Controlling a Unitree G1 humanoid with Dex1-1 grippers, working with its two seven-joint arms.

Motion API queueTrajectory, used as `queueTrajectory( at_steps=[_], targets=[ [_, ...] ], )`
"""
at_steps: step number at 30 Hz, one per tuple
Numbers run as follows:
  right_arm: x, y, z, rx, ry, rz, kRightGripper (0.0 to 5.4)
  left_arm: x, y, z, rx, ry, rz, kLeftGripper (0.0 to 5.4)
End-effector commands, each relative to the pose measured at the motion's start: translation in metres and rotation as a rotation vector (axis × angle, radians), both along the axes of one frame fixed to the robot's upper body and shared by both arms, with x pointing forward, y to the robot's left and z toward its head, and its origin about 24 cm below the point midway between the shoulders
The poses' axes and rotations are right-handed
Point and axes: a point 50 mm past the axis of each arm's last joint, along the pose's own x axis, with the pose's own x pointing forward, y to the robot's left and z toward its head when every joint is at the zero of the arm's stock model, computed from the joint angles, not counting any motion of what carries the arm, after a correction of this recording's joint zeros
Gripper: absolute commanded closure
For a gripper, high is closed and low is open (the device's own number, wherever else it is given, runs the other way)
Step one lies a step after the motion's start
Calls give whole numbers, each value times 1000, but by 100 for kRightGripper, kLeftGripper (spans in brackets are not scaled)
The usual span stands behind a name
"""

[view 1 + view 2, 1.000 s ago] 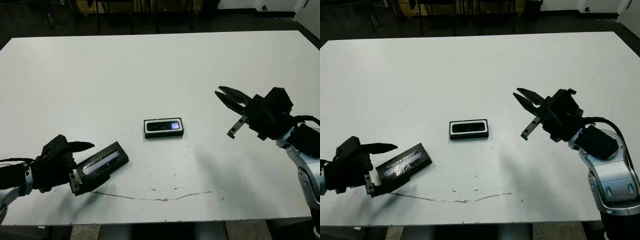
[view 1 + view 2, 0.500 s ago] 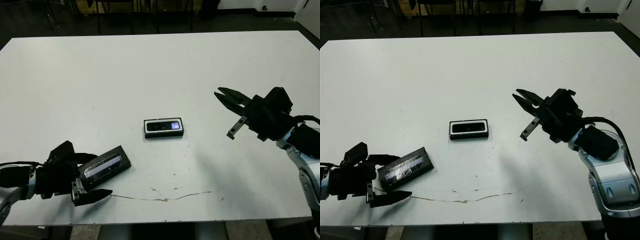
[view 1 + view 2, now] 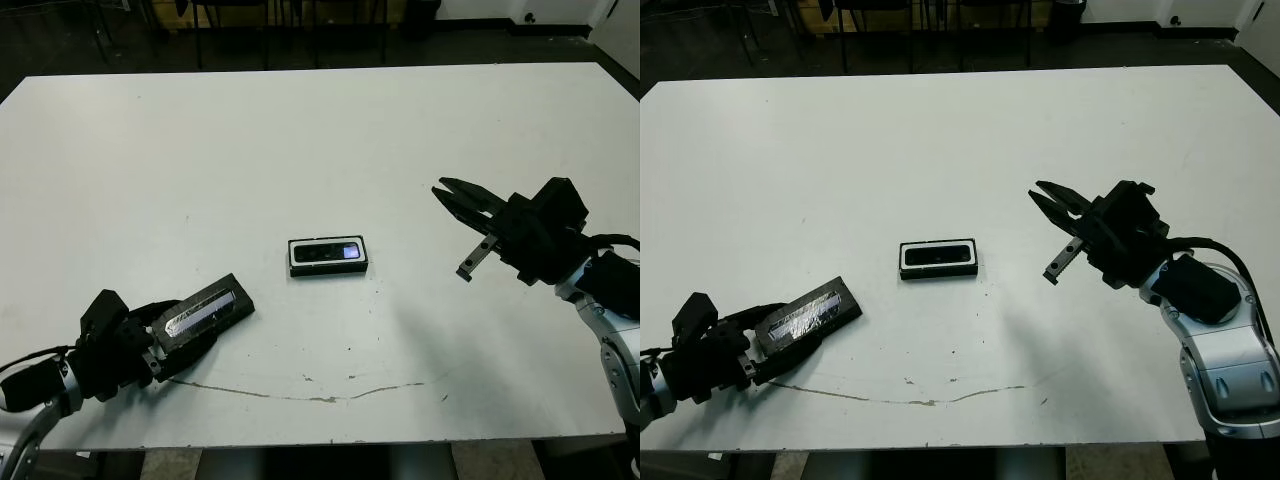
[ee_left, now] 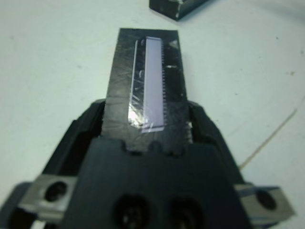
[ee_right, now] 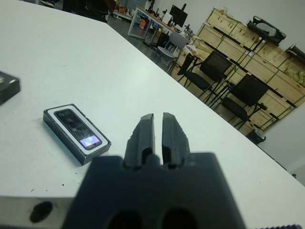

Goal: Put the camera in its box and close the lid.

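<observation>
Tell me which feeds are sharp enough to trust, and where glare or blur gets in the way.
Left eye view: sharp; the camera's bluish-purple patch shows clearly in the white-lined black box. Left wrist view: soft throughout, glare whitening the grey strip on the black rectangular lid. Right wrist view: table and box crisp, the black gripper body at the bottom edge blurred.

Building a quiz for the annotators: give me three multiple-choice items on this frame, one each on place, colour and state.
1. Where is the camera? A in the box B on the bare table C in the right gripper
2. What colour is the box lining? A red B white C yellow
3. What is the left gripper doing? A hanging empty B gripping the lid C pressing the camera

Key: 1 A, the camera lies inside the white-lined box. 2 B, white shows around the camera. 3 B, the left wrist view shows its jaws closed on the lid's end.
</observation>
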Motion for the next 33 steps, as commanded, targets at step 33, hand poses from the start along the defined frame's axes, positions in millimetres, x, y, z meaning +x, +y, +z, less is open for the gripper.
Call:
queueTrajectory(
  at_steps=[33],
  targets=[
    [13,-6,-26,98,48,-64,540,158,-46,63,60,-3,-310,261]
  ],
)
